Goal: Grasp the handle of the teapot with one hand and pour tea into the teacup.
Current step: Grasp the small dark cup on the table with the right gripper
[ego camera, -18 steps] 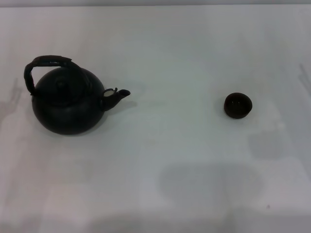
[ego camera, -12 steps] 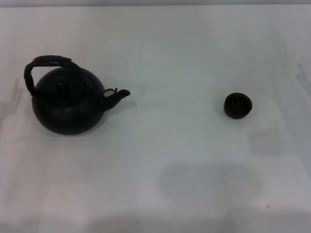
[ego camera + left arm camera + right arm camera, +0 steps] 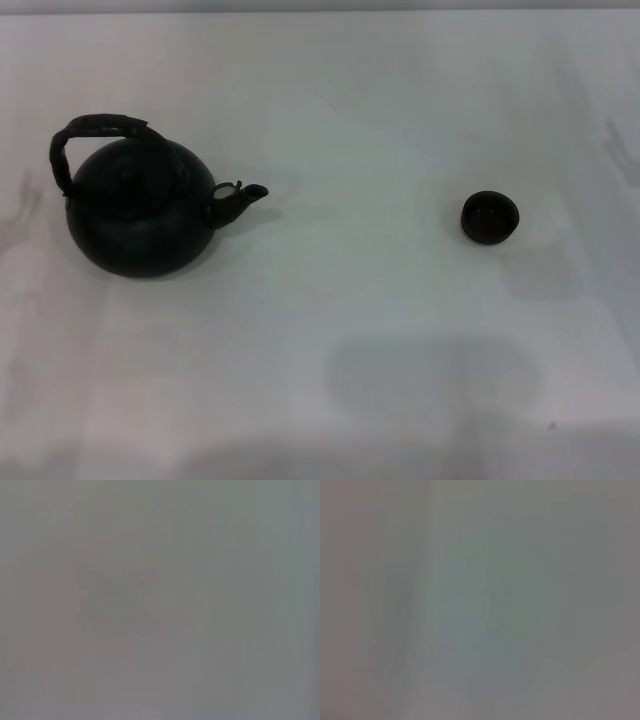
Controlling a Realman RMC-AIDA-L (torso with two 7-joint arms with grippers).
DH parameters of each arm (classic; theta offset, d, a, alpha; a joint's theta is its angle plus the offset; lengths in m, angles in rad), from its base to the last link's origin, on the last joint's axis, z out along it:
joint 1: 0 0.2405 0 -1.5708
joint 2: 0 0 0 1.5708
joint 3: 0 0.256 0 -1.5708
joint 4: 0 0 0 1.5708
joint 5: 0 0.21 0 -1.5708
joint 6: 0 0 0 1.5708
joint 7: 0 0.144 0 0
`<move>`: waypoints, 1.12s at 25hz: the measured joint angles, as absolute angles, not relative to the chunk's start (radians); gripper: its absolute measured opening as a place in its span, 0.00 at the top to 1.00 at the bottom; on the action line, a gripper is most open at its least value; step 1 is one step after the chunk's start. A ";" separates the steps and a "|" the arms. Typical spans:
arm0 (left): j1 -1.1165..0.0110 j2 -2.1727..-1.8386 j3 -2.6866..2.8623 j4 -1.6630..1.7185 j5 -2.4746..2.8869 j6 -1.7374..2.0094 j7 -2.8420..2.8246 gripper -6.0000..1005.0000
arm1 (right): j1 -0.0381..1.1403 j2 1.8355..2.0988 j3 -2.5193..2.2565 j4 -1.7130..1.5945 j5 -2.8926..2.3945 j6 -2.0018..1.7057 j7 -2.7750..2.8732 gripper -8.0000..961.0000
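Two things on the table: teapot left, teacup right, no claw visible

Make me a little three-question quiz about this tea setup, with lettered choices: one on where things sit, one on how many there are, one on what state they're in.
1. Which way does the teapot spout point?
A. Toward the teacup
B. Away from the teacup
C. Toward the table's far edge

2. How many teacups stand on the table?
A. One
B. Two
C. Three

3. What is the state of the handle?
A. Gripped by a robot hand
B. Free, arched over the lid
C. Lying detached beside the pot

Answers: 1 A, the spout faces the cup on the robot's right. 2 A, only one small dark cup shows. 3 B, no gripper appears in any view.
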State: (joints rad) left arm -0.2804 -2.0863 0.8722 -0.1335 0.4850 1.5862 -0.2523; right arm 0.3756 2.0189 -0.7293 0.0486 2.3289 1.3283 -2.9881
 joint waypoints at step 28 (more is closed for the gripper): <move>-0.283 -2.085 0.870 -0.133 0.481 1.537 -0.258 0.17 | 0.268 1.993 -0.793 -0.057 2.296 1.511 -2.680 0.12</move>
State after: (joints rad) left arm -0.2828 -2.0847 0.8697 -0.1334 0.4812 1.5369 -0.2576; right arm 0.2679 1.9926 -0.7935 -0.0570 2.2956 1.5111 -2.6796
